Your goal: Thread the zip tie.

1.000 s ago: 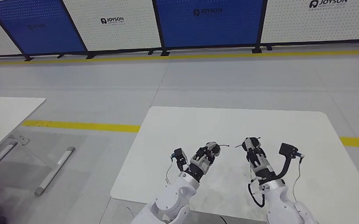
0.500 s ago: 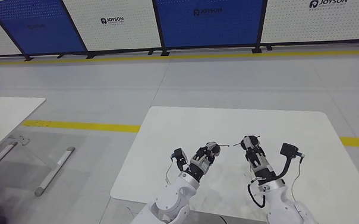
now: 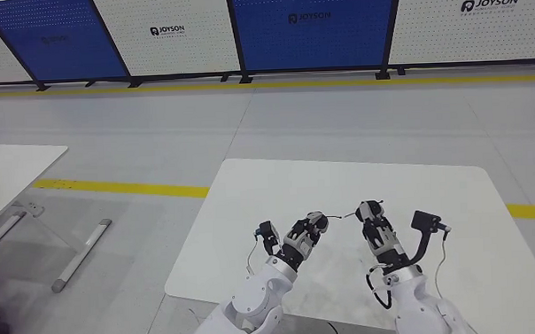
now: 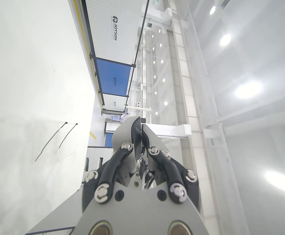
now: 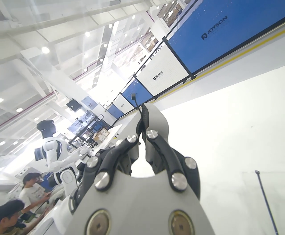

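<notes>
Right gripper — pinching thin black plastic zip tie, square head jutting just beyond its tips | left gripper — pressed together, nearby.

Black zip tie pinched in right pincer, head protruding.

The table is noted as white, matt and smooth. The zip tie appears as thin black plastic. On the right gripper, glossy white shells, textured black pads and polished metal pins are recorded.
</notes>
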### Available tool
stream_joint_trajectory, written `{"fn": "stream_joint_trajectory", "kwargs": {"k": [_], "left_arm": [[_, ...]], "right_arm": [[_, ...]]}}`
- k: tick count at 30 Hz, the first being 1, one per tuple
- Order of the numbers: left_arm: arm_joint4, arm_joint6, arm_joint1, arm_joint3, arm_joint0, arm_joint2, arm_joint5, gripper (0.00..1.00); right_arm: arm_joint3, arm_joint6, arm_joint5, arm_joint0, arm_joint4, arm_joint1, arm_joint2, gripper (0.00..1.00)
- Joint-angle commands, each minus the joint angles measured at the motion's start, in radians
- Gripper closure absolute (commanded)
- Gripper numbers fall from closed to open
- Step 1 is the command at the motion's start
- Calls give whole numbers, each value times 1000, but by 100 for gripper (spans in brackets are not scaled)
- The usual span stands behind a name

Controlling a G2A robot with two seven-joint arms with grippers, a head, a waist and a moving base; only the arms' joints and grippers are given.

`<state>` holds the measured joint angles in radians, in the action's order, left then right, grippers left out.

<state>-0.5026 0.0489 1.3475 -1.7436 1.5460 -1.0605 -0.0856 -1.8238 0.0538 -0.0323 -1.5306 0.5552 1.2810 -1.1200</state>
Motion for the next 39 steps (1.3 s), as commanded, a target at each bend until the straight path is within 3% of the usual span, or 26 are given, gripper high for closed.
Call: {"fn": "stream_joint_trajectory", "kwargs": {"k": [1,5,39], "left_arm": [[0,0,0,0,0,0,0,100],[0,0,0,0,0,0,0,100],[0,0,0,0,0,0,0,100]], "right_arm": [[-4,0,10,2,17,1,0,100],[-13,-25,40,5,81,-1,1,100],[14,-34,42,22,107,14,18,100]]}}
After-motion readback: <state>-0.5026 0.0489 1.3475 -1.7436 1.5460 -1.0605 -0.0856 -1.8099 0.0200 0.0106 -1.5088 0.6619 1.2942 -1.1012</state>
